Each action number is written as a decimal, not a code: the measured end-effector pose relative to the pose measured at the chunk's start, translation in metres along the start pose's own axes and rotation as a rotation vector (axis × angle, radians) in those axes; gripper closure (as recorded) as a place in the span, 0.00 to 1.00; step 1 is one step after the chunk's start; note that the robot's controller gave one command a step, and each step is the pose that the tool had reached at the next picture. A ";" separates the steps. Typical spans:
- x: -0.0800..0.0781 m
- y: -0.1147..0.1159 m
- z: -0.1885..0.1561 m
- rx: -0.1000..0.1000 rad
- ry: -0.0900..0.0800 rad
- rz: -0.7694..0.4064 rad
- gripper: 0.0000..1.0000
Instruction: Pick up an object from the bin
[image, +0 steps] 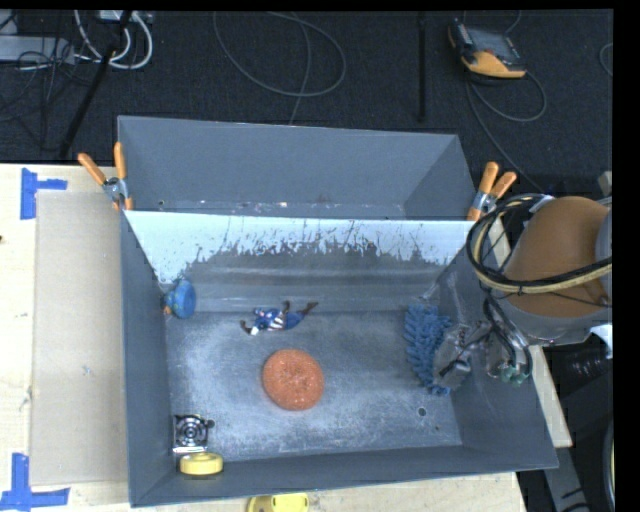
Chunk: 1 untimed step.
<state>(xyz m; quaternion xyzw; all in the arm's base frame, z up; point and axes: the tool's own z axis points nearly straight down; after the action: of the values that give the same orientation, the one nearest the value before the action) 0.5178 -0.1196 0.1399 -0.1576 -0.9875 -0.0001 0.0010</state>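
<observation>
One gripper at bin's right side.
Beside, perhaps touching, blue mop-head; open or closed cannot be told. Orange disc lies mid-bin, apart.

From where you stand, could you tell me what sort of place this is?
Probably a robotics lab's bin-picking cell: a grey metal bin with a few loose things such as an orange disc, a robot gripper inside at its right, and cables on the dark floor behind.
</observation>
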 end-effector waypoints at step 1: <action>0.013 0.002 -0.027 0.000 0.000 0.019 1.00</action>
<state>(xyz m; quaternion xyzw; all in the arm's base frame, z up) 0.5063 -0.1138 0.1666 -0.1670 -0.9860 -0.0002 0.0011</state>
